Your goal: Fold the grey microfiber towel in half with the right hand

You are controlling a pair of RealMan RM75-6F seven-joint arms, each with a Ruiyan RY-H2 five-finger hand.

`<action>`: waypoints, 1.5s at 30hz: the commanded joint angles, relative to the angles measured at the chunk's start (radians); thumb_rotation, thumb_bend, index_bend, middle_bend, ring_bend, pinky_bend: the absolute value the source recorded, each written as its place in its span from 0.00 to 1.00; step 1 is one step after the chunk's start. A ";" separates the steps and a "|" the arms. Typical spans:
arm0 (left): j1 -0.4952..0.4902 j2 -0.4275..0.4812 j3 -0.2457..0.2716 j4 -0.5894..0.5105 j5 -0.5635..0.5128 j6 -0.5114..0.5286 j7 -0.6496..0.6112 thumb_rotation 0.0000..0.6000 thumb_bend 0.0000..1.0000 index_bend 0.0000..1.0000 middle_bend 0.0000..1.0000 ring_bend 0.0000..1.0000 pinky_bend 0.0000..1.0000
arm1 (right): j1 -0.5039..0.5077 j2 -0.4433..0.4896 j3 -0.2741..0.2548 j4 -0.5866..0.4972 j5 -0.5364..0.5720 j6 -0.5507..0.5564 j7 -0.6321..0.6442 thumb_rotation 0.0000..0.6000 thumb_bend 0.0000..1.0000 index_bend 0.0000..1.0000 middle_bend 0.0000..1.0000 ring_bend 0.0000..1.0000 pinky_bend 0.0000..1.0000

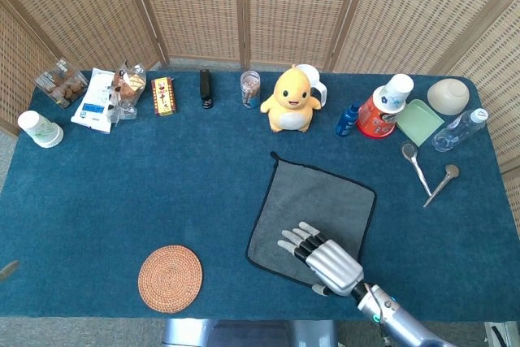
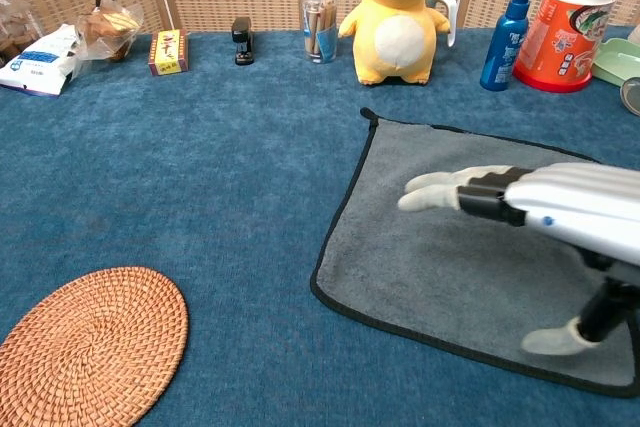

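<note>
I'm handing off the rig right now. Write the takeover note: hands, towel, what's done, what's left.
Right hand: open, fingers extended and apart, holding nothing, over the near part of the grey microfiber towel; whether it touches the cloth cannot be told.
Left hand: only a fingertip in view, at the left edge of the head camera.
Towel: spread flat and unfolded on the blue table, in front of the yellow plush toy; its black-edged hanging loop points toward the toy.
Done: the right hand is positioned over the towel; no edge gripped or lifted.
Left: grip one edge with the right hand, carry it across to the opposite edge, lay it down in half, release.
</note>
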 commanded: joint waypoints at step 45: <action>-0.008 0.013 0.000 0.001 -0.011 -0.023 -0.035 1.00 0.14 0.00 0.00 0.00 0.00 | 0.085 -0.203 0.006 0.137 0.128 -0.031 -0.101 1.00 0.00 0.07 0.00 0.00 0.03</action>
